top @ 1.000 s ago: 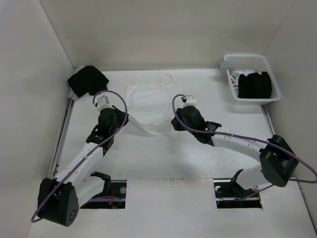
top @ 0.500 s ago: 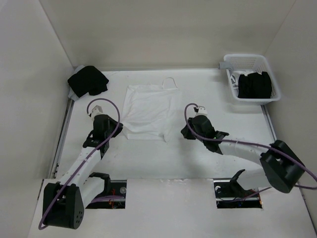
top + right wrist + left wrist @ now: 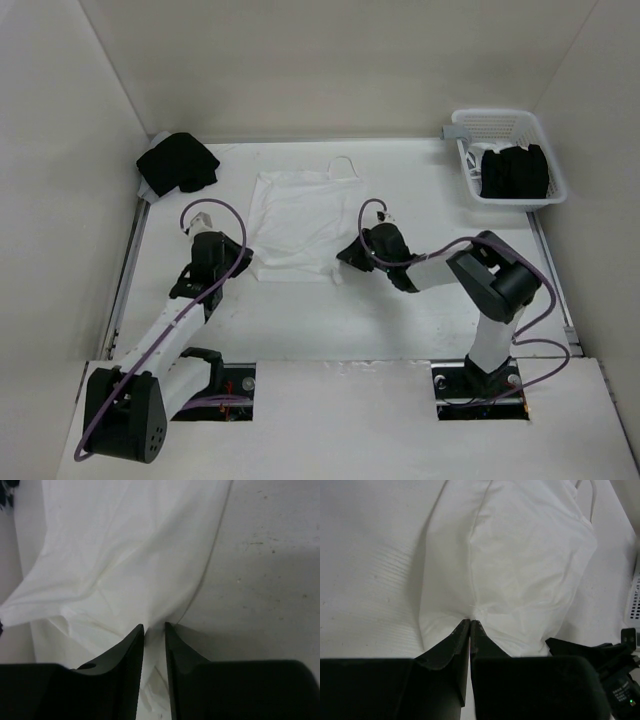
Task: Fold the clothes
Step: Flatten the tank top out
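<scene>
The clothes (image 3: 300,215), a thin white camisole, lie spread flat in the middle of the table with a narrow strap loop (image 3: 343,165) at the far edge. My left gripper (image 3: 243,266) sits at the near left corner. In the left wrist view the left gripper (image 3: 471,621) is shut on a pinch of the fabric (image 3: 520,555). My right gripper (image 3: 345,262) is at the near right corner. In the right wrist view the right gripper (image 3: 154,626) has its jaws slightly parted, closing on the hem of the fabric (image 3: 125,545).
A white lattice basket (image 3: 510,118) at the back right holds black garments (image 3: 515,172). Another black garment (image 3: 177,163) lies bunched in the back left corner. White walls close in the table on three sides.
The clothes hung bunched between both grippers; they were lowered onto the table and now lie flat. The right jaws have parted and the right elbow has swung in.
</scene>
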You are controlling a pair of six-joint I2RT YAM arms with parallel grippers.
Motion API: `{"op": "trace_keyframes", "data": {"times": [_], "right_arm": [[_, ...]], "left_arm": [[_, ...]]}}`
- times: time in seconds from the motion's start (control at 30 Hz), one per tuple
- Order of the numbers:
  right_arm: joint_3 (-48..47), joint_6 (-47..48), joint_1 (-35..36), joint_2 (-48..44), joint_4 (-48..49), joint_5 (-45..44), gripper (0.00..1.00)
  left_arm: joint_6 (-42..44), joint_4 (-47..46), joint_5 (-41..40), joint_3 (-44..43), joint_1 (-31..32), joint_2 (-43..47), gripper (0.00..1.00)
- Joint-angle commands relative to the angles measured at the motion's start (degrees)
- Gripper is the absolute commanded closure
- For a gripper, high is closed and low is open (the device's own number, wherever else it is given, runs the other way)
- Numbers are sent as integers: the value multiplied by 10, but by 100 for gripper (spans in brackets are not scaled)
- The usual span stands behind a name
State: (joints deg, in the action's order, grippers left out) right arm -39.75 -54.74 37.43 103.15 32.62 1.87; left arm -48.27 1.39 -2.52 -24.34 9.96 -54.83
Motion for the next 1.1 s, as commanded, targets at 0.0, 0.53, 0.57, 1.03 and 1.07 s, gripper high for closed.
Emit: {"op": "trace_keyframes", "data": {"times": [0.0,0.53,0.57,1.03,1.07], "right_arm": [[-44,-48,-22,47,37,4,88],[-18,146,205,-286,-349,-196,100],[-16,146,195,-298,-340,-183,100],[-66,157,6,-255,-238,-137,100],[-70,154,22,-258,-234,-110,100]], "left_arm": [[-2,-40,0,2,12,0,98],[-10,-131,-28,25,-38,-78,99],[-10,-134,-28,28,-41,-81,99],[-28,-151,-34,21,-20,-99,99],[-27,-150,-36,19,-15,-98,99]]}}
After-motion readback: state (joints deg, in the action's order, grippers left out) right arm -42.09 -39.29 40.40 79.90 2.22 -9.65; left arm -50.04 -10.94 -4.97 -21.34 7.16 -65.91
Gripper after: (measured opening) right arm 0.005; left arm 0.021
